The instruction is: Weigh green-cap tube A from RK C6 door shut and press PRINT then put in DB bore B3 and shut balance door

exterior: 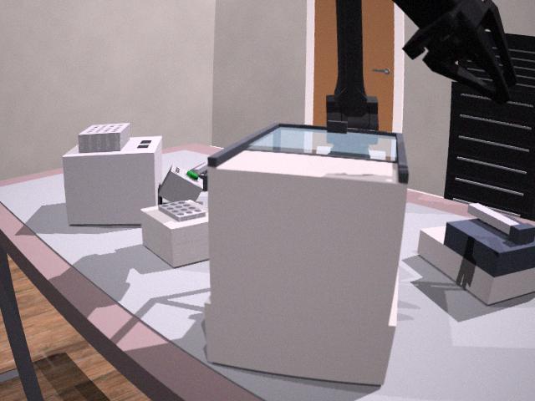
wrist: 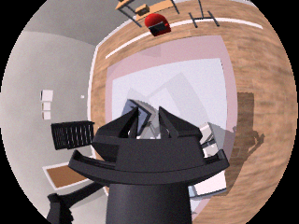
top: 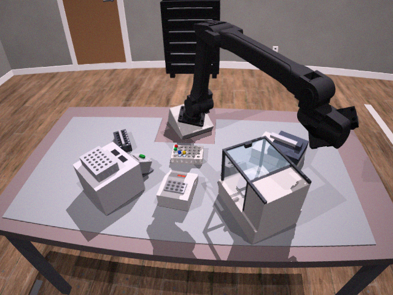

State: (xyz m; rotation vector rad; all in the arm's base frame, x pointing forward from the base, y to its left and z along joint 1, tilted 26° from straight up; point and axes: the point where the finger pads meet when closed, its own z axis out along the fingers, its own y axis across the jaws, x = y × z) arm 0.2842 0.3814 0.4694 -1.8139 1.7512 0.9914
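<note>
With a green-capped tube [top: 175, 148], likely A, racked at centre, weighing and rehoming apparently remain; the partly open end effector [top: 317, 144] [exterior: 501, 97] [wrist: 149, 109], upper right, grips nothing visible.

Hard-edged shadows — soft grain — wrist view fisheye-bent

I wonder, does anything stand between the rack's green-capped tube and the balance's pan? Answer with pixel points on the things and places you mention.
Yes: the glass top door [top: 260, 158] [exterior: 293, 137] is shut over the balance [top: 279, 206] [exterior: 302, 259] [wrist: 211, 184], blocking entry from above. It would likely need sliding back first.
</note>
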